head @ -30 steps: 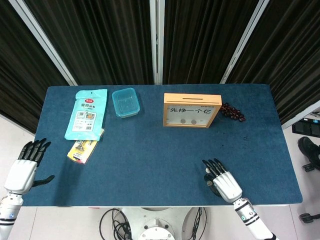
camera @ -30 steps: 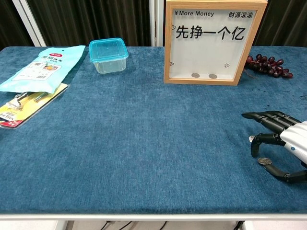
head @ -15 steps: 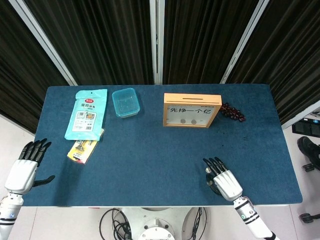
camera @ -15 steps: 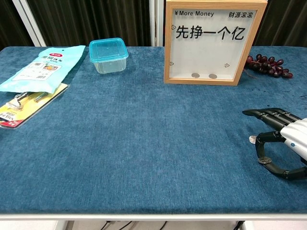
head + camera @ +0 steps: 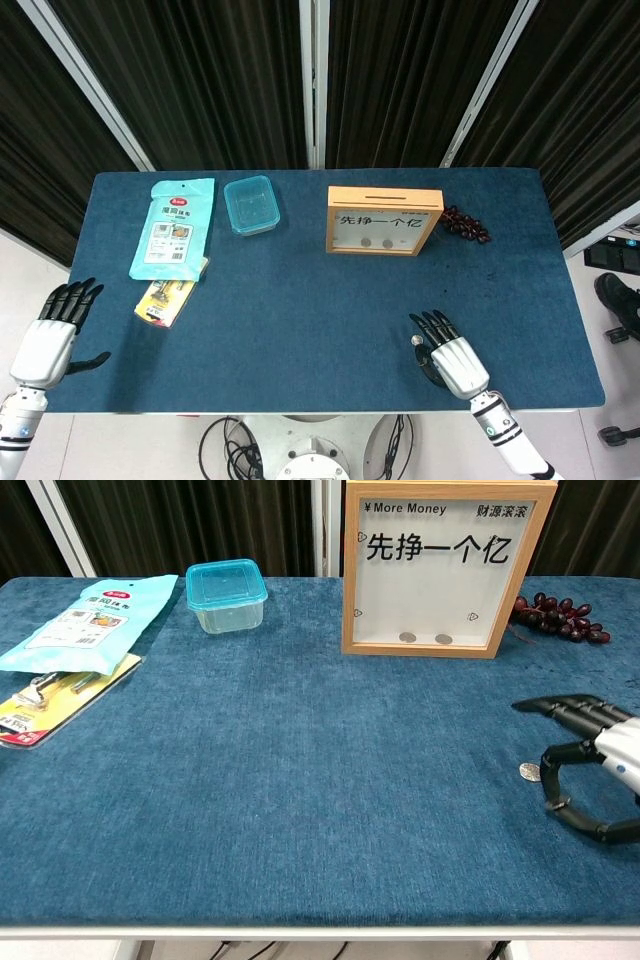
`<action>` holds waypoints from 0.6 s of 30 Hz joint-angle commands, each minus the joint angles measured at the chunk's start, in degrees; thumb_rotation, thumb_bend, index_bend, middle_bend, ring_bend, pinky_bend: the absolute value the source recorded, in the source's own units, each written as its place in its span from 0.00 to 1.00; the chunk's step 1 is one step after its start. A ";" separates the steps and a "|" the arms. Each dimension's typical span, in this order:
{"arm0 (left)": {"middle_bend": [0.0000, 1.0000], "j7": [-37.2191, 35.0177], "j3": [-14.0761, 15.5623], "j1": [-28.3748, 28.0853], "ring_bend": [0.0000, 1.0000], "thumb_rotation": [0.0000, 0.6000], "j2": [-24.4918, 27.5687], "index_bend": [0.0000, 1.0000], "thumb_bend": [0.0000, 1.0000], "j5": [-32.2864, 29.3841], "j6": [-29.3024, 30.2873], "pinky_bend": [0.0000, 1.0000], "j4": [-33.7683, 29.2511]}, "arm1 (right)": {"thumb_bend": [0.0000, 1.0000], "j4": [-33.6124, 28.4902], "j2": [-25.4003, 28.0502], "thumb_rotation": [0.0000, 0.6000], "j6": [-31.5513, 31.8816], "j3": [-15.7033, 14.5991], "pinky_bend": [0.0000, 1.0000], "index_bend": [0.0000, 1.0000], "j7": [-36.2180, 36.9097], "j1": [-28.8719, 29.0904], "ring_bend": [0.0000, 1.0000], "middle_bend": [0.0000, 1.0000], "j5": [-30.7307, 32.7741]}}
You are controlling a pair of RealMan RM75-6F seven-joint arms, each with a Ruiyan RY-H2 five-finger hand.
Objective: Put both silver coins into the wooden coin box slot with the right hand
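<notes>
We see our right hand (image 5: 590,765) low over the table (image 5: 300,810), thumb and a finger curled together, whether pinching a coin unclear, one silver coin (image 5: 528,771) lying beside it, wooden coin box (image 5: 432,568) well apart, left hand (image 5: 52,330) spread off-table

A lab or test room: a table (image 5: 300,300) covered in blue cloth stands before black curtains (image 5: 210,80) with grey metal posts (image 5: 313,80), cables (image 5: 235,445) under its near edge.

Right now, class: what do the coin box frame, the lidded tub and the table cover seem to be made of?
Coin box frame: pale wood, matte, faint grain.
Lidded tub: translucent blue plastic, glossy edges.
Table cover: dark blue fabric, probably velvety; mottled nap.
</notes>
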 commanded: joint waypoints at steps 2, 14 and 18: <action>0.00 -0.20 -0.06 0.01 0.00 1.00 0.04 0.00 0.05 0.07 0.21 0.00 -0.03 | 0.47 -3.73 2.77 1.00 1.40 1.52 0.00 0.70 1.24 0.47 0.00 0.07 0.62; 0.00 -0.47 0.07 0.07 0.00 1.00 0.59 0.00 0.05 0.66 0.75 0.00 -0.85 | 0.45 -30.58 23.57 1.00 -0.15 12.91 0.00 0.75 2.01 6.49 0.00 0.08 6.11; 0.00 -0.21 0.04 -0.19 0.00 1.00 0.76 0.00 0.05 0.68 0.37 0.00 -1.36 | 0.45 -38.16 29.65 1.00 -4.81 17.86 0.00 0.79 1.35 9.90 0.00 0.08 10.86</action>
